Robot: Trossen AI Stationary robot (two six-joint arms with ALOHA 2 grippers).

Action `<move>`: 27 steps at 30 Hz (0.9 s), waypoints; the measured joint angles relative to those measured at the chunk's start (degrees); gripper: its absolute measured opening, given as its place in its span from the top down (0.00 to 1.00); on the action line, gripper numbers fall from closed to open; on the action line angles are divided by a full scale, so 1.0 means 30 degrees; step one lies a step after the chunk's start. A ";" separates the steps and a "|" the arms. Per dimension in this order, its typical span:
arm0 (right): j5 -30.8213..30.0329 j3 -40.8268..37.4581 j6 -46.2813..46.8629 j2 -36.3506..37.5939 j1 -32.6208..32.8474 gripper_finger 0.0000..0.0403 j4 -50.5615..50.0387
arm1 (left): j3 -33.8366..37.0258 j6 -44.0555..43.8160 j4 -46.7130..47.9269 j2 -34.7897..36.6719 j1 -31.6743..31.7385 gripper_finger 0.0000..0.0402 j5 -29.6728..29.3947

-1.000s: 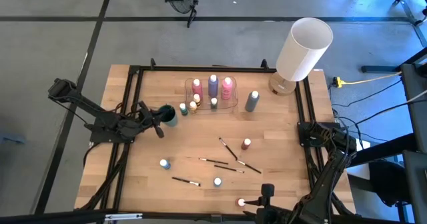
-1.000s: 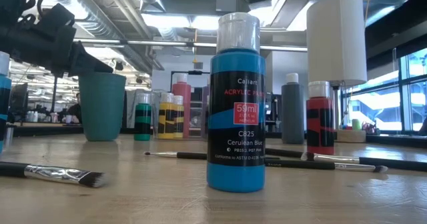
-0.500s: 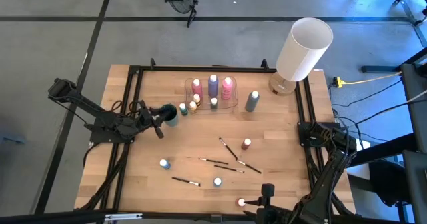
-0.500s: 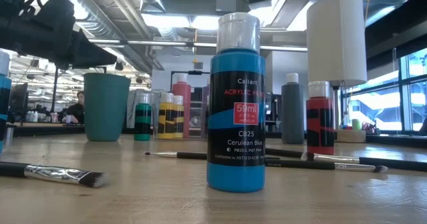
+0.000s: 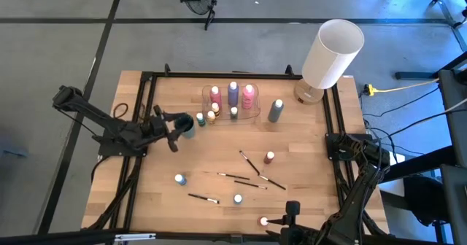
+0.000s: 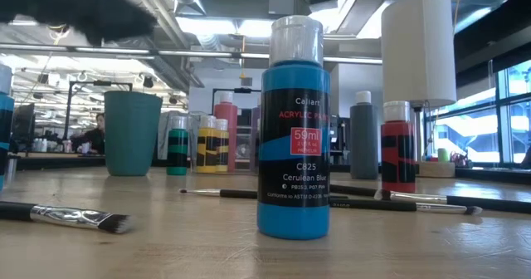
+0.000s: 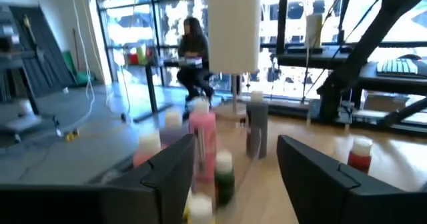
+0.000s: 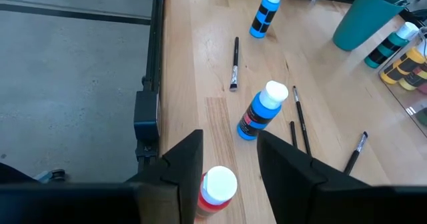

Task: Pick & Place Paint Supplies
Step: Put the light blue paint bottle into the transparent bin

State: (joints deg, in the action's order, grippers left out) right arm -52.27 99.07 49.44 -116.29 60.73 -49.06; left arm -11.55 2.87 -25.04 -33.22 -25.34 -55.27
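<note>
Left end effector (image 5: pixel 177 125) spread, nothing held, raised just beside teal cup (image 5: pixel 187 125) at table's (image 5: pixel 292 201) left side; right end effector (image 8: pixel 230 161) parted, empty, above red bottle (image 8: pixel 215 192) at near edge; blue bottles (image 5: pixel 238 199), brushes (image 5: pixel 254 162) scattered mid-table; pink and purple bottles (image 5: pixel 233 93) grouped at far edge.

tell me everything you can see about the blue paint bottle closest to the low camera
The blue paint bottle stands upright on the wooden table, near its front edge. It has a clear-white rounded cap, a bright blue body and a black label band with white print and a small red patch; it looks like plastic. From above it shows as a white cap with brushes lying nearby. Nothing touches it, and neither gripper is on it.
</note>
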 joint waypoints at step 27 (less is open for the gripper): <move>0.0040 0.0000 0.1884 0.0000 -0.0007 0.64 0.0137 | -2.6601 -0.2276 3.2403 -1.4610 0.9493 0.50 1.3391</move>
State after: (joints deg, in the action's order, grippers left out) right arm -52.15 99.07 55.09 -116.29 60.71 -48.65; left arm -91.36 -3.96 72.17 -77.05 3.14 -15.10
